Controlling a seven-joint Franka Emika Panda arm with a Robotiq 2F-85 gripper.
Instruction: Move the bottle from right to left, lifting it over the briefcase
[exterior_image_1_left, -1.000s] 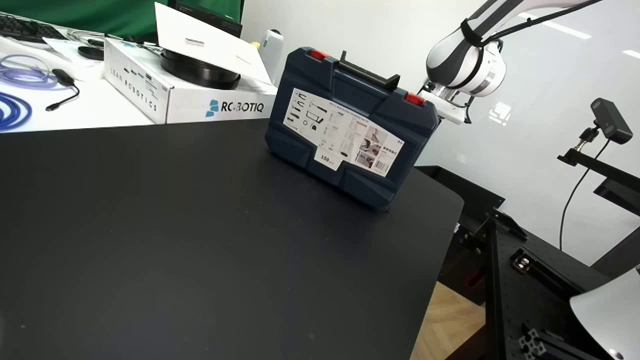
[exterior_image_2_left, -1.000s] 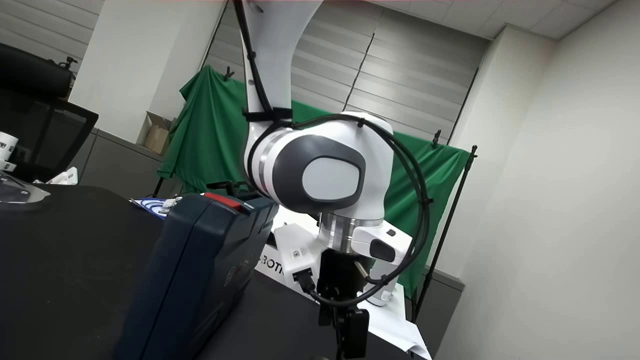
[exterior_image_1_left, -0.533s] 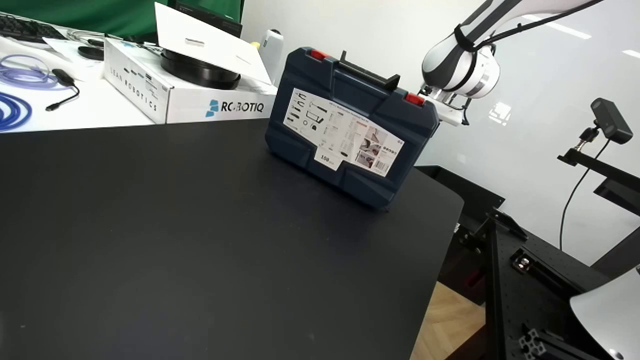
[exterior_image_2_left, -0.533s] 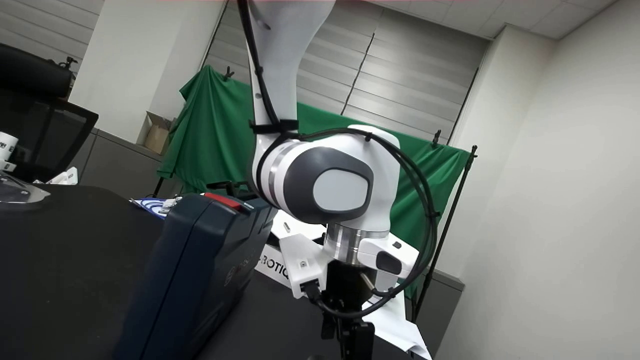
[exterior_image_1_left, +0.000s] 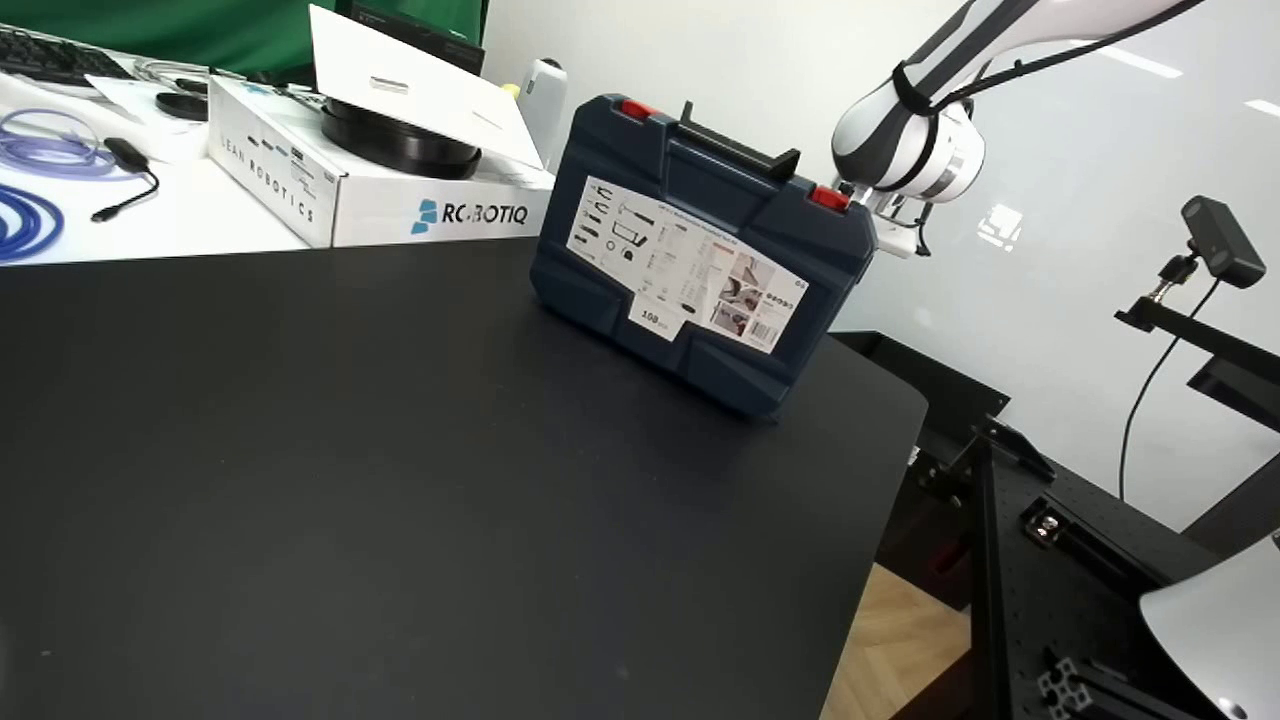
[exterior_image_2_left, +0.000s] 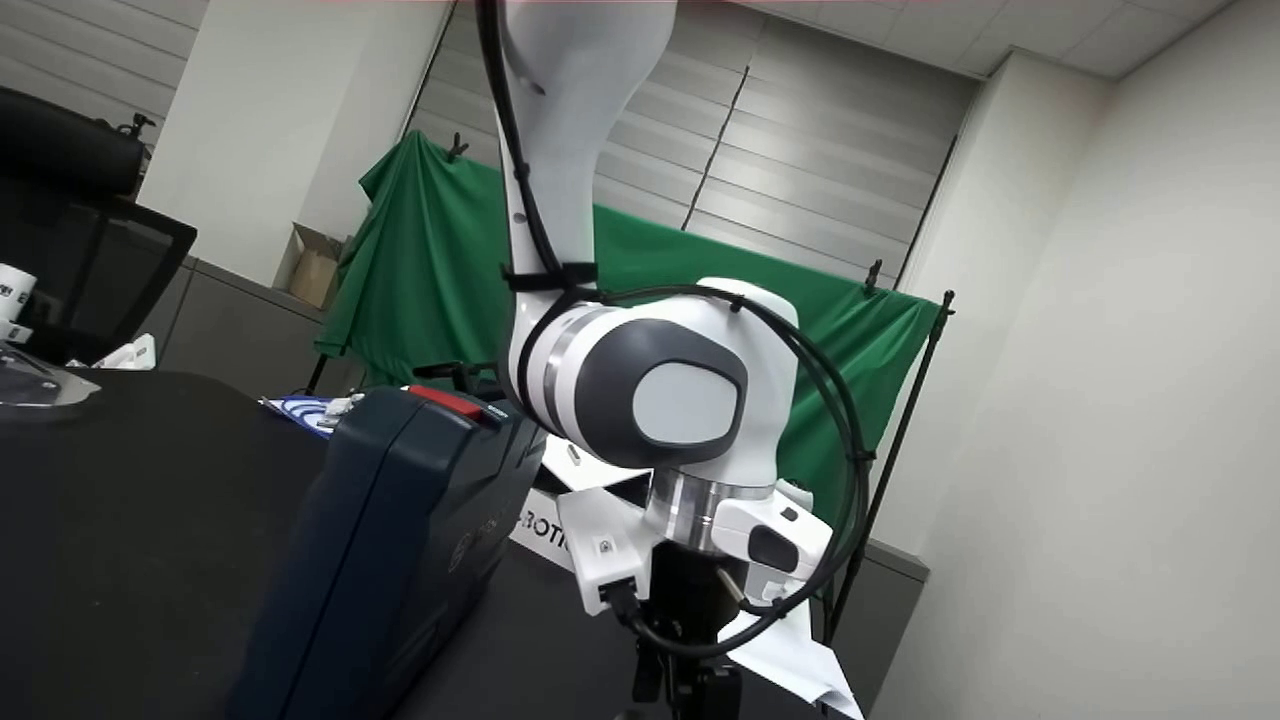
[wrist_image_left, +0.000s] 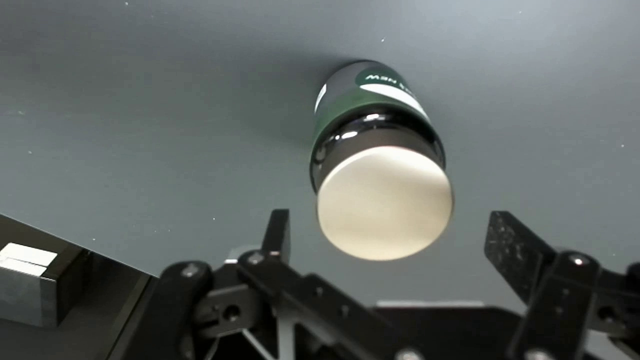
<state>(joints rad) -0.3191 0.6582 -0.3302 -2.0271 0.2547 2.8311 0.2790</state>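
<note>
Bottle isn't picked yet. Standing on the table, cap up, looks to be just below the hand. In the wrist view the cap shows between the fingers, with a gap either side. Hand is spread wide, nothing in it, no contact I can see. Can't tell whether the fingers are level with the cap or above it.

Briefcase stands near the hand, off to one side; in an exterior view it hides the fingers.

Progress, my read: reach and rough line-up done. Left: get fingers down around the bottle, grip, lift higher than the briefcase, carry across, set down on the side away from the hand, let go.
</note>
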